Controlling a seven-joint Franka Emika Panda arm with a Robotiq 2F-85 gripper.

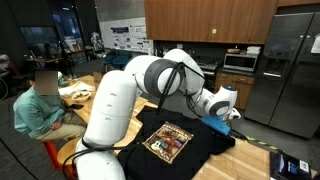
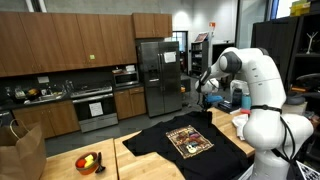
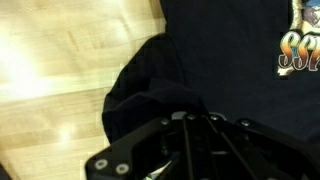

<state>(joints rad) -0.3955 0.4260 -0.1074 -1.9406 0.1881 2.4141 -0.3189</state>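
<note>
The black shirt (image 2: 190, 140) lay spread on the wooden counter (image 2: 140, 165) with its print facing up. The gripper (image 3: 190, 118) stood at one edge of the shirt, off to the side of the print; its fingers were clenched, and in the wrist view a dark fold of the shirt rose bunched towards their tips. It therefore seemed to be grasping the cloth, though black on black left the pinch itself hard to make out. In both exterior views the arm arched over the shirt and the gripper hung low over that same edge.

Judged from this, handling such a pinch well called for a firm hold on a small bite of cloth; a limp shirt slips easily from narrow fingers, and a loose grip would have let the fold drop back. The lift wanted to be only high enough for the held edge to clear the rest of the shirt; any pull was best made slow and even, since the smooth wood beside the shirt offered little friction and the whole shirt could have slid or wrinkled across the print. A bowl (image 2: 88, 161) sat well apart from the shirt and looked to be no hindrance.
</note>
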